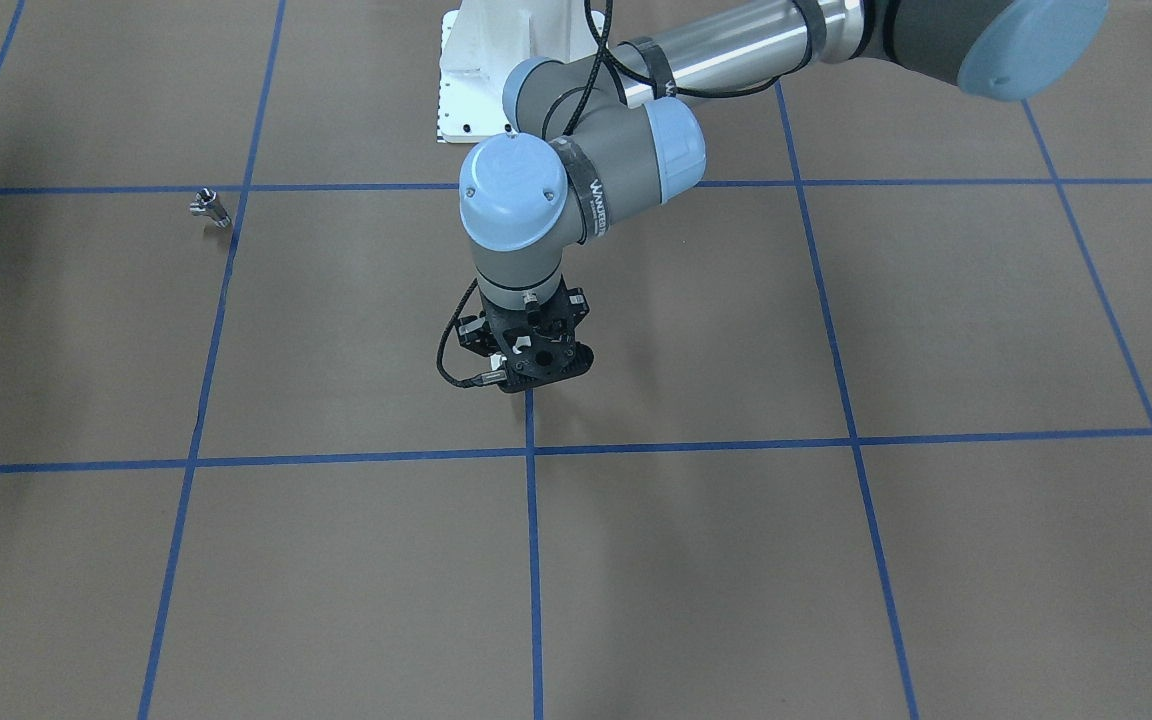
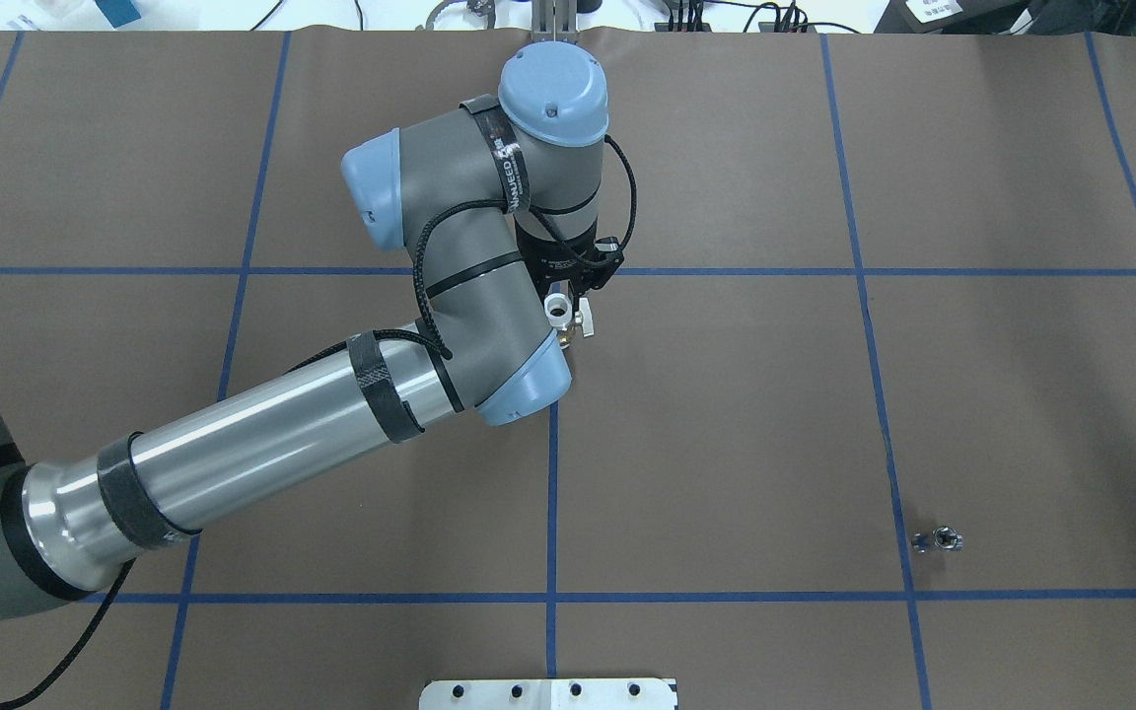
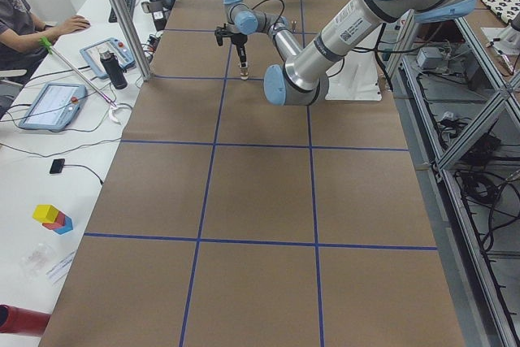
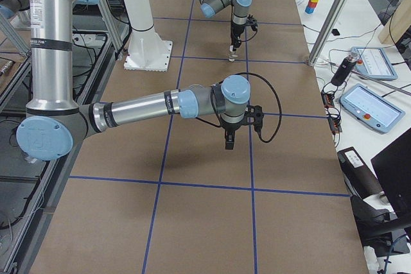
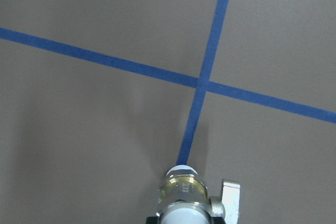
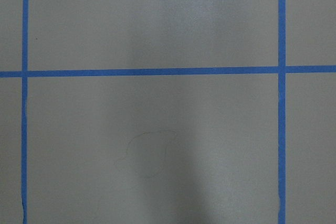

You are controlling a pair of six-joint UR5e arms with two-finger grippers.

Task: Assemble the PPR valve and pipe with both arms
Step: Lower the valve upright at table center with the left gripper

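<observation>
"Overhead exterior: how do we read the left arm [image 2: 233,454]?"

"It reaches in from 8 o'clock. Its silver tube slants toward the table's middle, then it folds back at the blue-capped joints. The wrist points straight down, so the left gripper [image 2: 570,304] aims at the table [image 2: 726,414]."

"And the fingers?"

"We see them clamped on the PPR valve [image 2: 557,311], which is held upright with one white tube end facing up. In the left wrist view the valve sits at 6 o'clock, with its brass middle showing and the small handle at its 3 o'clock. Its lower end is over a blue tape line [image 5: 208,51], and the tape crossing lies toward 12 o'clock. We cannot tell whether the valve touches the table."

"Where do we find the pipe [image 2: 936,540]?"

"It lies on the table at about 4 o'clock from the valve, well apart from it and just beside a blue line."

"And the right arm [image 4: 141,106]?"

"We see it best in the exterior right view. Its forearm stretches level over the table and the wrist is bent down, so the right gripper [image 4: 228,142] points at the surface. We cannot tell whether its fingers are parted or closed."
</observation>
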